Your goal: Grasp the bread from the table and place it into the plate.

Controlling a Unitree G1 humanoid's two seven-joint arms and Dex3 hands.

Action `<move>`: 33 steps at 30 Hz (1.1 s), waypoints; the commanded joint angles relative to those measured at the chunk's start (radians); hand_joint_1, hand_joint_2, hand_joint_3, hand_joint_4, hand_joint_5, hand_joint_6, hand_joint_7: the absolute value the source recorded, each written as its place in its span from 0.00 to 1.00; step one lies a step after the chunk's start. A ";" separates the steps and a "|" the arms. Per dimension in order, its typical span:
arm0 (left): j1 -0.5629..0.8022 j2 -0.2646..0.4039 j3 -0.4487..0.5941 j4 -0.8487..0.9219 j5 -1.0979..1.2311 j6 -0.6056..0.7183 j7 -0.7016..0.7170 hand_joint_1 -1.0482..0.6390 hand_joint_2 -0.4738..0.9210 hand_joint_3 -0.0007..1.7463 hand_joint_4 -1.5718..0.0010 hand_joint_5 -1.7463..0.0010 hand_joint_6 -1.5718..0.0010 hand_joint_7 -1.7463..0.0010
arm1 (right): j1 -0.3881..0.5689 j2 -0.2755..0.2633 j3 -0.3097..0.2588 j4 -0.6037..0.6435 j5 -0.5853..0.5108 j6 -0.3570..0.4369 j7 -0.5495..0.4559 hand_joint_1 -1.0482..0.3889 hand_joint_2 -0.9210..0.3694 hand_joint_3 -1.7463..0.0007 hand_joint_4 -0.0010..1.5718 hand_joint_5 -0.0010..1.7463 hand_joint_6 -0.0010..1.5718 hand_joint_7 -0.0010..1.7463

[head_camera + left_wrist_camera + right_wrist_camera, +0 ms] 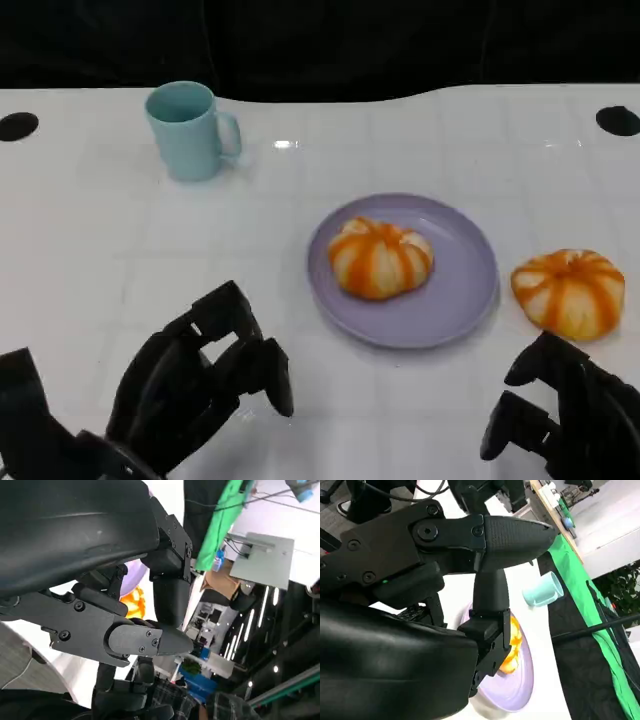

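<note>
Here, nearest the camera, the left robot hand point(205, 385) is hovering low over the white worktop point(90, 250), its fingers nearly closed and holding nothing. Across from it, the right robot hand point(565, 410) is waiting at the near right edge, fingers likewise nearly closed and empty, just in front of the orange-striped bun on the worktop point(570, 290).

That bun is lying on the bare surface just beside the right rim of the lilac plate point(465, 285), apart from it, and no fingers are touching it. A little farther in, the bun on the plate point(380, 258) is sitting near the middle of the dish, upright and settled. The right wrist view is catching the same plate and its bun past the robot hand's dark fingers point(492, 587).

Judging by the layout, the job is standing roughly half done: one piece of bread is already resting where it belongs, while the second is still waiting on the worktop. What remains looks to be a short reach by the right robot hand, a grasp around the loose bun, a lift and a small carry leftward onto the free part of the plate, with care not to crowd the bun already there.

Farthest back, a pale teal mug point(188, 130) is standing upright near the rear left, well apart from the plate.
</note>
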 commanded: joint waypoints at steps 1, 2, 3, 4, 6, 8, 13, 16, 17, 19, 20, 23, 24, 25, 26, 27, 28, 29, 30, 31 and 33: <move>0.047 -0.019 0.003 -0.039 -0.001 0.034 0.055 0.28 1.00 0.20 0.52 0.00 0.68 0.00 | 0.012 -0.012 -0.003 -0.020 0.002 -0.001 -0.005 0.38 0.00 0.70 0.39 1.00 0.26 0.97; 0.055 -0.022 0.003 -0.046 0.002 0.039 0.064 0.28 1.00 0.21 0.52 0.00 0.69 0.00 | 0.012 -0.012 -0.003 -0.021 0.001 -0.001 -0.005 0.38 0.00 0.70 0.39 1.00 0.26 0.97; 0.062 -0.024 0.002 -0.051 0.005 0.041 0.068 0.28 1.00 0.21 0.52 0.00 0.69 0.00 | 0.012 -0.014 -0.002 -0.022 0.000 -0.001 -0.005 0.38 0.00 0.70 0.39 1.00 0.26 0.97; 0.068 -0.025 0.001 -0.054 0.008 0.043 0.071 0.28 1.00 0.21 0.52 0.00 0.69 0.00 | 0.013 -0.015 -0.001 -0.021 -0.004 -0.007 -0.002 0.38 0.00 0.70 0.39 1.00 0.26 0.97; 0.074 -0.026 0.000 -0.057 0.010 0.044 0.072 0.28 1.00 0.21 0.52 0.00 0.69 0.00 | 0.013 -0.017 0.000 -0.019 -0.008 -0.013 0.000 0.38 0.00 0.70 0.39 1.00 0.26 0.97; 0.079 -0.024 0.000 -0.060 0.009 0.049 0.073 0.28 1.00 0.21 0.52 0.00 0.69 0.00 | 0.013 -0.016 -0.001 -0.016 -0.007 -0.016 0.003 0.38 0.00 0.70 0.39 1.00 0.26 0.97; 0.097 -0.026 0.003 -0.070 0.004 0.061 0.084 0.27 1.00 0.20 0.52 0.00 0.69 0.00 | 0.012 -0.013 -0.004 -0.011 -0.002 -0.020 0.006 0.38 0.00 0.71 0.39 1.00 0.26 0.97; 0.104 -0.024 0.005 -0.069 -0.005 0.065 0.074 0.27 1.00 0.20 0.52 0.00 0.69 0.00 | 0.012 -0.011 -0.004 -0.016 -0.002 -0.013 -0.002 0.37 0.00 0.72 0.40 1.00 0.27 0.96; 0.105 -0.022 0.006 -0.068 -0.004 0.064 0.071 0.27 1.00 0.20 0.52 0.00 0.69 0.00 | 0.013 -0.010 -0.005 -0.015 -0.001 -0.015 -0.001 0.37 0.00 0.72 0.40 1.00 0.27 0.96; 0.107 -0.020 0.007 -0.066 -0.002 0.062 0.068 0.27 1.00 0.20 0.51 0.00 0.70 0.00 | 0.013 -0.009 -0.005 -0.015 0.000 -0.018 0.000 0.37 0.00 0.72 0.40 1.00 0.28 0.96; 0.107 -0.020 0.007 -0.067 -0.002 0.062 0.068 0.27 1.00 0.20 0.51 0.00 0.70 0.00 | 0.013 -0.009 -0.005 -0.014 0.000 -0.018 0.000 0.37 0.00 0.72 0.40 1.00 0.28 0.96; 0.111 -0.020 0.009 -0.071 -0.003 0.066 0.073 0.27 1.00 0.19 0.51 0.00 0.70 0.00 | 0.012 -0.009 -0.004 -0.016 -0.001 -0.015 -0.002 0.38 0.00 0.72 0.40 1.00 0.28 0.96; 0.113 -0.020 0.009 -0.075 -0.004 0.069 0.077 0.27 1.00 0.19 0.51 0.00 0.70 0.00 | 0.011 -0.009 -0.004 -0.017 -0.002 -0.013 -0.004 0.37 0.00 0.72 0.39 1.00 0.27 0.96; 0.115 -0.020 0.010 -0.077 -0.004 0.072 0.079 0.27 1.00 0.19 0.51 0.00 0.70 0.00 | 0.011 -0.010 -0.003 -0.017 -0.002 -0.012 -0.006 0.37 0.00 0.72 0.39 1.00 0.27 0.95; 0.117 -0.019 0.010 -0.077 -0.003 0.072 0.078 0.27 1.00 0.19 0.51 0.00 0.70 0.00 | 0.011 -0.010 -0.002 -0.019 -0.004 -0.010 -0.009 0.37 0.00 0.72 0.39 1.00 0.27 0.95; 0.118 -0.018 0.010 -0.076 -0.002 0.072 0.076 0.27 1.00 0.19 0.51 0.00 0.70 0.01 | 0.011 -0.011 -0.002 -0.021 -0.005 -0.010 -0.011 0.38 0.00 0.72 0.39 1.00 0.27 0.96; 0.119 -0.018 0.010 -0.075 -0.001 0.072 0.075 0.26 1.00 0.18 0.51 0.00 0.70 0.01 | 0.011 -0.011 -0.001 -0.021 -0.006 -0.010 -0.012 0.38 0.00 0.71 0.39 1.00 0.27 0.96; 0.119 -0.018 0.010 -0.075 0.000 0.073 0.074 0.26 1.00 0.18 0.51 0.00 0.70 0.01 | 0.011 -0.011 -0.001 -0.022 -0.006 -0.009 -0.013 0.38 0.00 0.71 0.39 1.00 0.27 0.96; 0.119 -0.018 0.010 -0.075 0.000 0.073 0.074 0.26 1.00 0.18 0.51 0.00 0.70 0.01 | 0.011 -0.012 0.000 -0.022 -0.006 -0.010 -0.014 0.38 0.00 0.71 0.39 1.00 0.27 0.96; 0.119 -0.018 0.011 -0.075 0.000 0.073 0.074 0.26 1.00 0.18 0.51 0.00 0.70 0.01 | 0.011 -0.012 0.000 -0.022 -0.006 -0.010 -0.014 0.38 0.00 0.71 0.39 1.00 0.27 0.96; 0.118 -0.017 0.011 -0.074 0.002 0.071 0.073 0.26 1.00 0.18 0.51 0.00 0.70 0.01 | 0.009 -0.014 0.000 -0.019 -0.005 -0.010 -0.013 0.38 0.00 0.71 0.39 1.00 0.27 0.96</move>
